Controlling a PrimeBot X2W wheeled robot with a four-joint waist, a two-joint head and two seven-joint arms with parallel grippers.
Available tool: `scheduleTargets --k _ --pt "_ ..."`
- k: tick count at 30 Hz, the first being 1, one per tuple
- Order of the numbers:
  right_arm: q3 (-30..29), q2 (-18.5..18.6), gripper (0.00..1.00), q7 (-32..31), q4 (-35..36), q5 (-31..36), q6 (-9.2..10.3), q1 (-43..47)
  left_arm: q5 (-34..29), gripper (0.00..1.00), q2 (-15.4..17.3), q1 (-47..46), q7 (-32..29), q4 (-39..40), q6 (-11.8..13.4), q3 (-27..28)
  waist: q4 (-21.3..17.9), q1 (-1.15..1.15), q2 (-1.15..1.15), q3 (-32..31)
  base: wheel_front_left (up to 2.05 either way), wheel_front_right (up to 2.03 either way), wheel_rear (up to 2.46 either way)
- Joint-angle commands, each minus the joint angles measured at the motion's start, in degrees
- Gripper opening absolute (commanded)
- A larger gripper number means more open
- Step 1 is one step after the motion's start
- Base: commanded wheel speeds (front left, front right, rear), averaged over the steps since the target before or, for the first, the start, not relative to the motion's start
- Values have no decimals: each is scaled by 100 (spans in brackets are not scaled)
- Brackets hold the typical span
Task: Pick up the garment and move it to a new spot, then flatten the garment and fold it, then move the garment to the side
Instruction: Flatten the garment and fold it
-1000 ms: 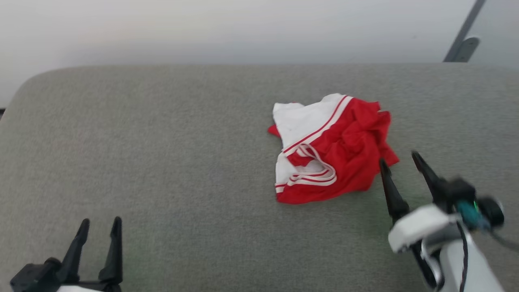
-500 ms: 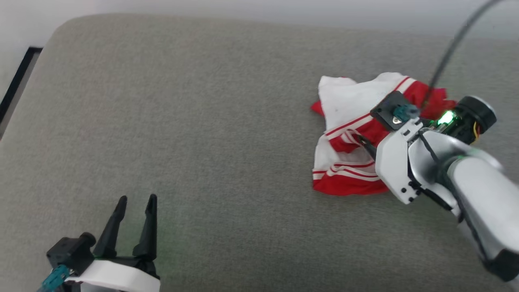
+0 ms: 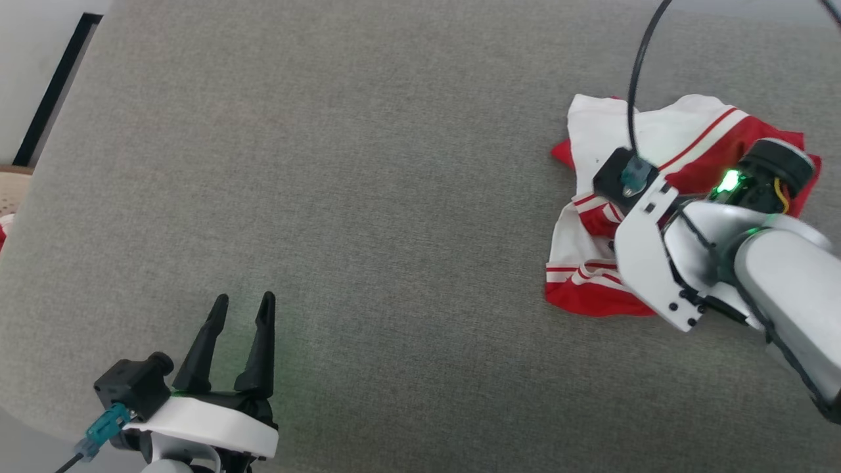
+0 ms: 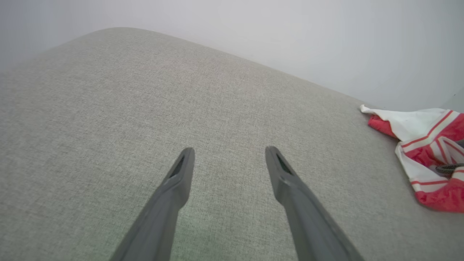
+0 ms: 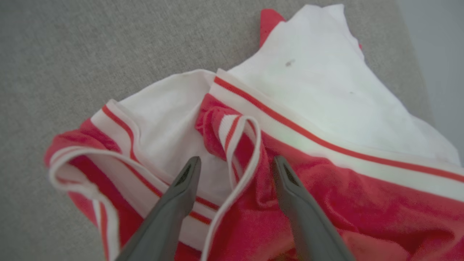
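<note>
Toward the right side of the grey cushion (image 3: 368, 197), as the head view has it, lies the garment (image 3: 594, 131), crumpled into a loose heap. A white sleeve panel is uppermost and red body cloth is bunched beneath and beside it. We have our right gripper (image 5: 236, 161) poised directly over the heap, its two fingers spread wide and clamped on nothing. From its wrist view, a loop of striped trim (image 5: 243, 145) sits right between the tips, with white cloth by one finger and red by the other. Whether the tips touch the fabric we cannot tell. Our left gripper (image 3: 243, 299) hangs well apart from the shirt over bare cushion, its fingers likewise spread and empty.

We judge the shirt light, thin and limp. It will sag and drape once it leaves the cushion, and a pinch may gather one layer or several. The cloth looks smooth, so a shallow bite could slide off. The striped trim appears thicker and firmer than the rest, so closing on that loop, or on the red fold just beside it, should give us the surest hold. Nothing here seems fragile. Our chief worry is loose cloth trailing across the cushion's weave.
</note>
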State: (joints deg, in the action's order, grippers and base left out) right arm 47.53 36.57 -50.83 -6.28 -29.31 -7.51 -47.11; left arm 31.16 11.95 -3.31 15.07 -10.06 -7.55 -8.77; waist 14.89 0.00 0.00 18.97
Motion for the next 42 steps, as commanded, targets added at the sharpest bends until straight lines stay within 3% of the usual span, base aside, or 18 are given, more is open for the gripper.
scheduleTargets --k 1,2,6,10,16,20,23,27,32,42 --pt "126 -17 33 132 -20 42 4 -72 23 100 -9 -108 12 -18 13 -34 72 0 0 60 0 0 0" --pt "161 3 0 161 -77 60 4 -71 45 100 5 -129 12 -26 13 -42 84 0 0 68 0 0 0" --pt "15 58 0 464 -187 209 4 -66 80 100 42 -140 12 -54 13 13 59 0 0 33 0 0 0" --pt "-680 -11 0 918 -270 453 4 234 16 100 85 -19 12 -55 13 120 -106 0 0 -100 0 0 0" --pt "-2735 -384 0 1621 -140 1080 4 1327 -74 100 156 126 12 47 13 243 -523 0 0 -271 0 0 0" --pt "-4545 -1189 0 2070 213 1618 4 2363 -135 100 219 162 11 123 13 267 -817 0 0 -307 0 0 0" --pt "-5824 -2084 0 2481 542 1931 4 3025 -141 100 271 174 12 162 13 276 -995 0 0 -329 0 0 0" --pt "-6755 -2919 0 2914 747 2111 3 3519 -133 100 315 197 12 190 13 290 -1154 0 0 -347 0 0 0" --pt "-7199 -3342 0 3474 408 2059 3 4029 -109 100 402 210 12 201 13 258 -1314 0 0 -360 0 0 0" --pt "-7110 -3366 0 4395 -922 2059 3 4129 -55 100 598 101 12 203 13 191 -1426 0 0 -324 0 0 0"
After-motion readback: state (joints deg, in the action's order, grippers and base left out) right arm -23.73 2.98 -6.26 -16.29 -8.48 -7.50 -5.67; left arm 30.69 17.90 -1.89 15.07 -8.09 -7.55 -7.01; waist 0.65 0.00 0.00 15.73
